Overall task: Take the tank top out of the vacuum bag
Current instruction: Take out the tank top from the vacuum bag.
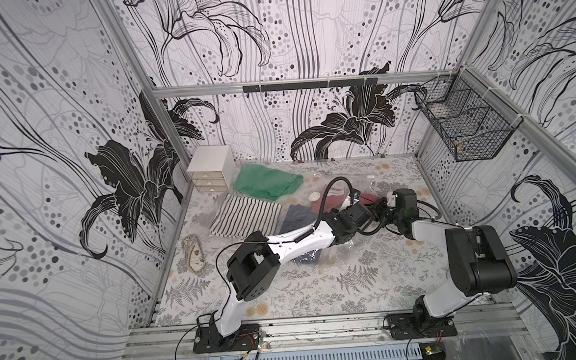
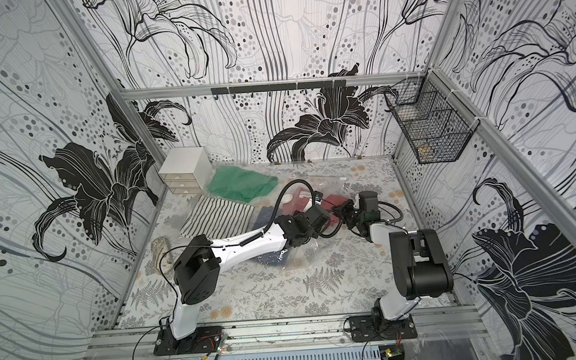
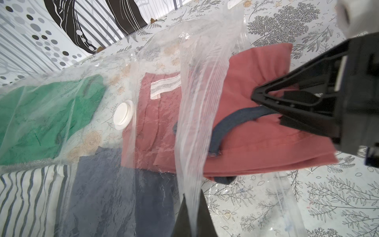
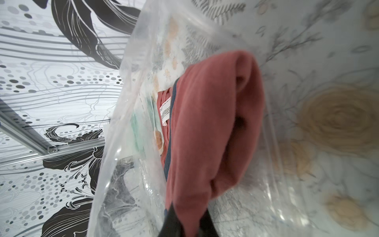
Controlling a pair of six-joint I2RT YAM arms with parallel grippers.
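**Red tank top halfway through the bag mouth**

Only writing in sight: a white sewn-in label (image 3: 165, 86) on the tank top (image 3: 256, 133), just beside the valve disc (image 3: 123, 115). Printed in grey lines, too small to read.

Spread flat on the fern-and-rose printed table (image 1: 320, 281): the vacuum bag (image 3: 196, 82), clear crinkly film, glossy along its creases. Round white plastic valve disc set in the upper sheet. Lengthwise run from the valve disc toward the open mouth. There, a ribbed band of film lifted into a taut, tented strip.

Tank top of soft dusty-red knit with navy binding, folded in layers. Labelled part under the film, right next to the valve disc. Other part out past the mouth, on the side away from the disc. Long axis pointing from the disc straight toward the right gripper (image 3: 255, 98).

Right gripper, with black triangular fingers, pressed together on a bunched fold of red cloth. Pinch placed at the tank top's end farthest from the valve disc.

Left gripper (image 3: 191, 211) closed tight, pinching the raised strip of film at the mouth.

Seen through the film on the disc's opposite side from the tank top: a green open-weave garment (image 3: 41, 115). Near the disc and alongside the tank top: dark navy cloth (image 3: 114, 195). Farther from the disc than the navy: white cloth with wavy grey stripes (image 3: 26, 201).
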